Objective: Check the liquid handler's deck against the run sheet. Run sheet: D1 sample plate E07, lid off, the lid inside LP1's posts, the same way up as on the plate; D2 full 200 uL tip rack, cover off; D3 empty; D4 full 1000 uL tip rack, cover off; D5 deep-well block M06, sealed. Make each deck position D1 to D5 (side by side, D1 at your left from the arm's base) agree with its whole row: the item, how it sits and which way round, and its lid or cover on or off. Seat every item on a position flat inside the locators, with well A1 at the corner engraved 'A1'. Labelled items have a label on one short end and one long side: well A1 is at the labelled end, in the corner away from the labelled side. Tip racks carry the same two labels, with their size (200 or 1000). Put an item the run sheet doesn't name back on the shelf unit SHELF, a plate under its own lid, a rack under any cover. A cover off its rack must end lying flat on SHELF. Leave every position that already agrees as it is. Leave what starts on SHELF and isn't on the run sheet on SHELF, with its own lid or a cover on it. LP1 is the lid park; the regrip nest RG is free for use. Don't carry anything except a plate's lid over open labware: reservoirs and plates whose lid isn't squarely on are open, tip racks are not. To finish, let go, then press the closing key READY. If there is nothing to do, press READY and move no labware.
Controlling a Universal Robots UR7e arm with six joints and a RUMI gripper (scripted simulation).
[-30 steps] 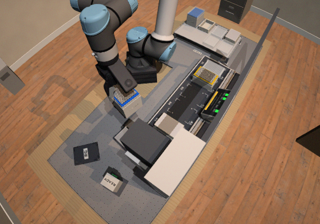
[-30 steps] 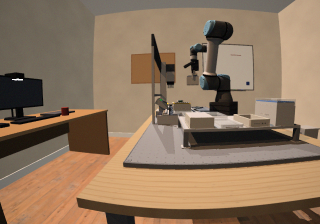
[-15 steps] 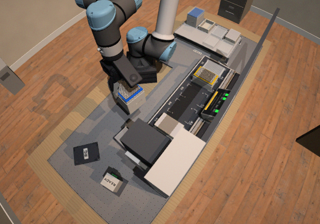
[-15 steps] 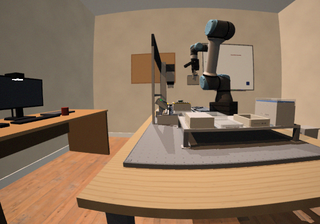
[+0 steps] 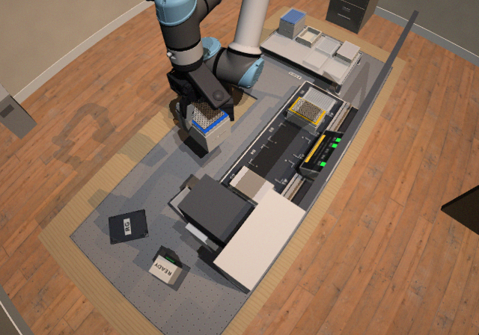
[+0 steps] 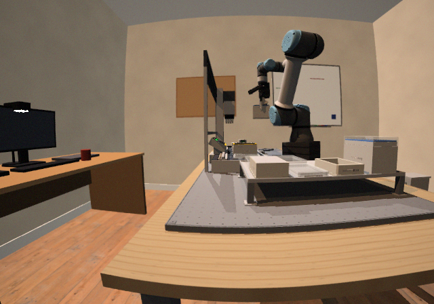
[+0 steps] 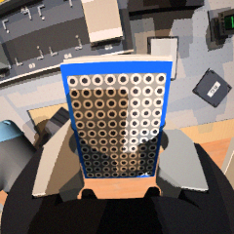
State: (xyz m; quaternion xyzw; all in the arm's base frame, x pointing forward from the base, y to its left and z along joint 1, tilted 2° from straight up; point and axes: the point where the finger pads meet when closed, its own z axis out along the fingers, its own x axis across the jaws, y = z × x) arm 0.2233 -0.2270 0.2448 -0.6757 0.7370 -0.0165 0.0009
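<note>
Above the grey surface (image 5: 127, 192) beside the deck, the gripper (image 7: 119, 182) has its jaws clamped on a blue-rimmed tip rack (image 7: 116, 122), uncovered, every hole filled.

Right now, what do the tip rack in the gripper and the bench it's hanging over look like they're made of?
The tip rack in the gripper looks like matte moulded plastic: a blue top frame on a pale grey box body, with no shine. The bench plate looks like grey metal breadboard, dotted with a regular hole grid, lying on a light wooden table with visible grain.
</note>
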